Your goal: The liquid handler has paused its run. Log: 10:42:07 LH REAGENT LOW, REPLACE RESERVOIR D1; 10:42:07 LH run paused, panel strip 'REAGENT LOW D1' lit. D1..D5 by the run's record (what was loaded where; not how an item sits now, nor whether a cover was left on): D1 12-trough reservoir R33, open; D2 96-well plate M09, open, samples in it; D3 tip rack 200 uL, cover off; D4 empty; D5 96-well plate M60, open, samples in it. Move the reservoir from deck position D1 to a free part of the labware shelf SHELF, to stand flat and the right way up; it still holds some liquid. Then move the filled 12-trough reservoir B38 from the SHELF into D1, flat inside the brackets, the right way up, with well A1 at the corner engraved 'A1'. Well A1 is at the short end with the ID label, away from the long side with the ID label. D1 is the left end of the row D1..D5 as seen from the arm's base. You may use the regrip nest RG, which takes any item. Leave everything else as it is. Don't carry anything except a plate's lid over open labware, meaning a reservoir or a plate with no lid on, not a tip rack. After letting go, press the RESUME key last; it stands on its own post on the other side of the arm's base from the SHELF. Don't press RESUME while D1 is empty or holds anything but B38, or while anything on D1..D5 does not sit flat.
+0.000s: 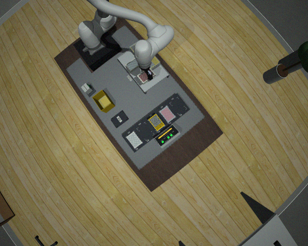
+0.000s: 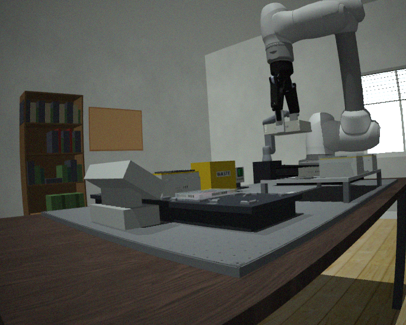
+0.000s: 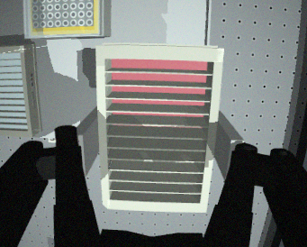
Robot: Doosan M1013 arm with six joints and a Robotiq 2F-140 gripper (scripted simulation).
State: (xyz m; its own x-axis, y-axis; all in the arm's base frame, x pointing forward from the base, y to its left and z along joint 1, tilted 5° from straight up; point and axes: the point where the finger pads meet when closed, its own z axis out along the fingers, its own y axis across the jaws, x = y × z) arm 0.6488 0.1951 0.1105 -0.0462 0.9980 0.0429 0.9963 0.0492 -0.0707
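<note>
My gripper (image 1: 149, 75) (image 2: 285, 117) (image 3: 157, 124) is shut on a cream 12-trough reservoir (image 1: 144, 77) (image 2: 287, 126) (image 3: 158, 127), gripped across its long sides. It hangs level, well above the white labware shelf (image 1: 140, 71) (image 2: 325, 181). Red liquid shows in several troughs at one end; the others look grey. A second reservoir (image 1: 131, 64) (image 3: 10, 87) with grey-blue troughs stands on the shelf beside it. On the black deck, the D1 brackets (image 1: 179, 105) at the end nearest the shelf are empty.
A yellow tip rack (image 1: 155, 61) stands on the shelf. The deck holds a pink plate (image 1: 166, 113), a yellow tip rack (image 1: 156, 121) and a white plate (image 1: 134, 139). The panel (image 1: 167, 135), regrip nest (image 1: 121, 118), waste bin (image 1: 103, 101) and key post (image 1: 87, 88) stand around.
</note>
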